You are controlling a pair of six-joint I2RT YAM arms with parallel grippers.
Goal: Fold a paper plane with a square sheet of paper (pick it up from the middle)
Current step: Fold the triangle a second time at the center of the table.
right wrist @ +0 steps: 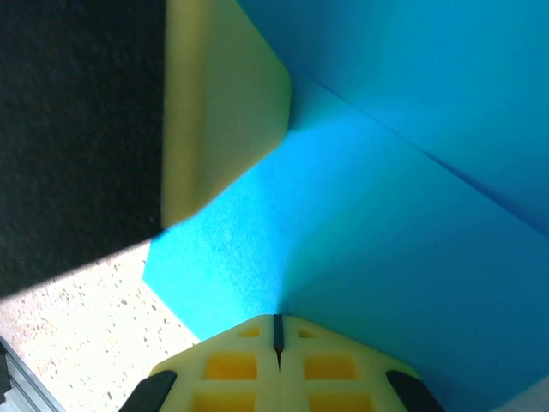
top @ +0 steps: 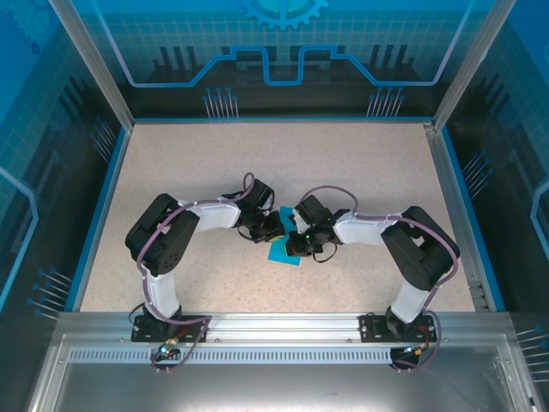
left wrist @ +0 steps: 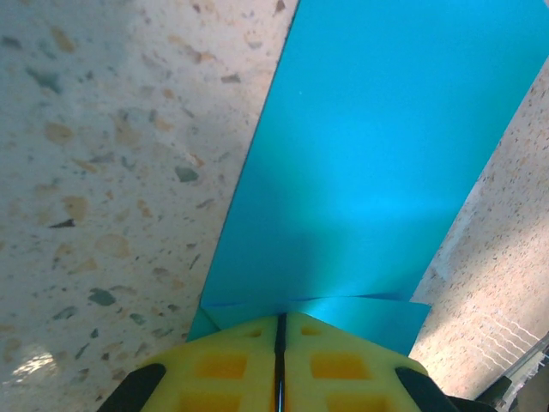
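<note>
The teal-blue sheet of paper [top: 281,251] lies partly folded at the table's middle, between the two grippers. My left gripper [top: 271,228] is shut, and two small folded flaps of the paper [left wrist: 377,163] meet at the seam of its yellow fingertips [left wrist: 280,316]. From there the sheet runs away as a long strip. My right gripper [top: 298,244] is shut too. A crease in the paper [right wrist: 360,215] starts right at its fingertip seam [right wrist: 276,318], one side lit and the other shaded. The left gripper's yellow finger [right wrist: 223,112] rests against the sheet's far part.
The speckled tabletop [top: 360,172] spreads open behind and beside the arms. Blue-edged transparent walls [top: 111,180] enclose it, with a metal rail [top: 283,322] along the near edge where the arm bases are bolted.
</note>
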